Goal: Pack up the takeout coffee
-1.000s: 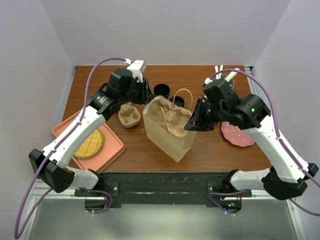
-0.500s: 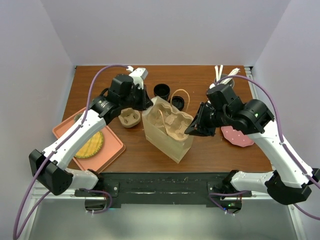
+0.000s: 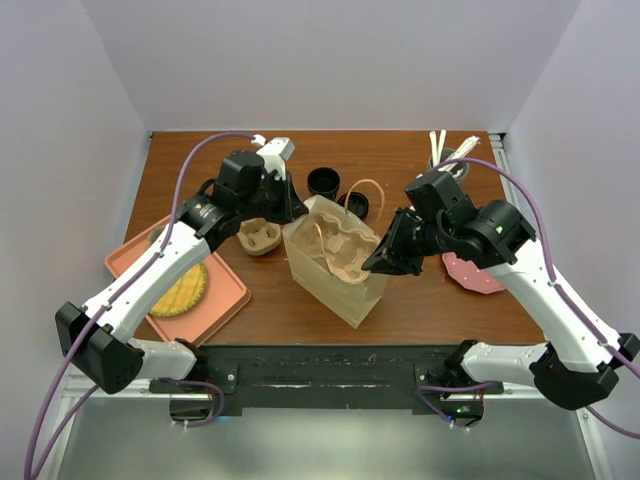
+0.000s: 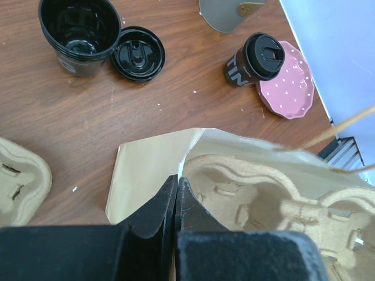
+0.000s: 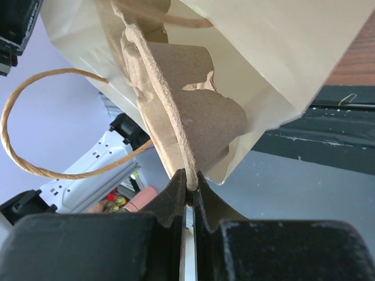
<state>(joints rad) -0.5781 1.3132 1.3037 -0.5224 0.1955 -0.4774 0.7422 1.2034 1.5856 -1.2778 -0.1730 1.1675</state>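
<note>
The takeout coffee point(image 4: 256, 61), a black lidded cup, stands beside a pink plate point(image 4: 288, 79) in the left wrist view; the right arm hides it from above. A tan paper bag point(image 3: 345, 285) stands open at the table's middle with a pulp cup carrier point(image 3: 340, 248) partly inside it. My left gripper point(image 3: 291, 212) is shut on the bag's far-left rim point(image 4: 152, 161). My right gripper point(image 5: 188, 182) is shut on the carrier's edge point(image 5: 176, 111) at the bag's right side.
A lidless black cup point(image 3: 323, 181) and a loose black lid point(image 3: 357, 205) sit behind the bag. A second pulp carrier point(image 3: 258, 235) lies left of it. An orange tray point(image 3: 225, 300) with a yellow mat is at the left, the pink plate point(image 3: 470, 272) at the right.
My left gripper has closed on the bag's rim. My right gripper has carried the cup carrier a little left and lower into the bag.
</note>
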